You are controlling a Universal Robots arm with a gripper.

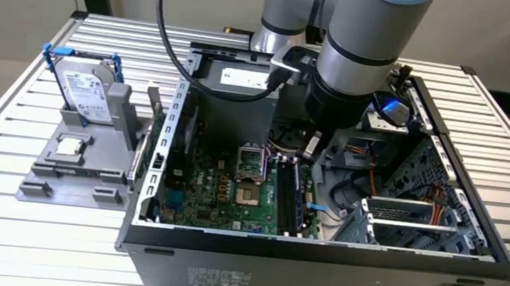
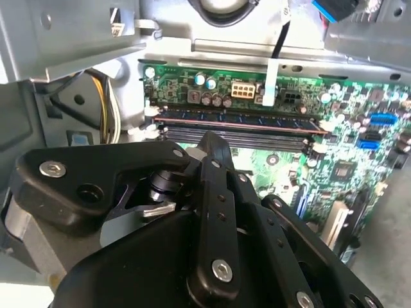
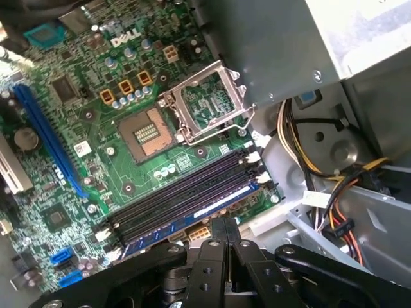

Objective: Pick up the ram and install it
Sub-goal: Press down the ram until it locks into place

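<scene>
The ram [image 3: 192, 215] is a long, thin bluish stick with dark chips, standing on edge in one of the black motherboard slots [image 3: 180, 196]. In the second wrist view the ram [image 2: 237, 120] runs along the slot bank beside the green board. The exterior view has the ram [image 1: 290, 188] inside the open computer case. My gripper [image 3: 225, 226] hangs just above the ram, near its middle. Its two black fingers are pressed together, shut, with nothing between them. The gripper [image 1: 310, 152] reaches down into the case from the arm.
The open CPU socket [image 3: 149, 131] lies beside the slots. Cable bundles [image 3: 314, 160] and the metal drive cage [image 1: 416, 215] crowd one side. Outside the case, a grey stand [image 1: 75, 168] holds a hard drive [image 1: 86, 95] and a small silver chip [image 1: 69, 145].
</scene>
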